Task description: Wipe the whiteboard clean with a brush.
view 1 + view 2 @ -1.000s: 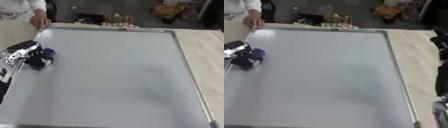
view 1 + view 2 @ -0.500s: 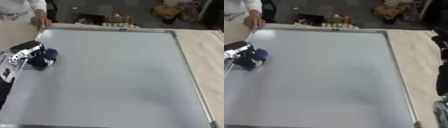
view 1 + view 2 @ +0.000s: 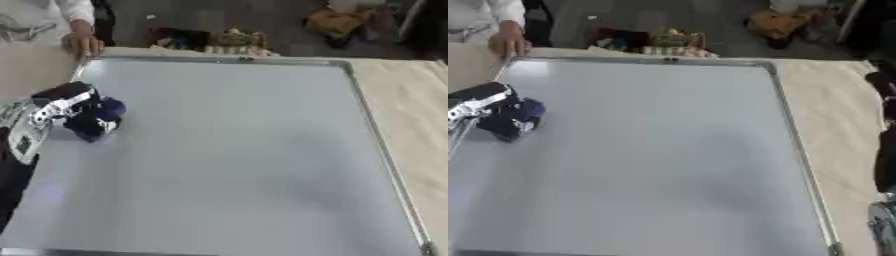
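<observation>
The left robot hand is wrapped around the blue brush on the whiteboard. The brush looks light and soft; hold its top.

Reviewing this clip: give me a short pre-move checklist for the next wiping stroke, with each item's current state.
1. Left hand has fingers curled round the blue brush: ok.
2. Brush resting on the whiteboard, near its left edge: ok.
3. Marks left to wipe: none visible; cannot tell if faint ones remain.
4. Path across the board free of objects: ok.
5. Person's hand rests at the far left corner of the frame: not ok for strokes heading there.
6. Right arm off the board, hand state: cannot tell.
</observation>
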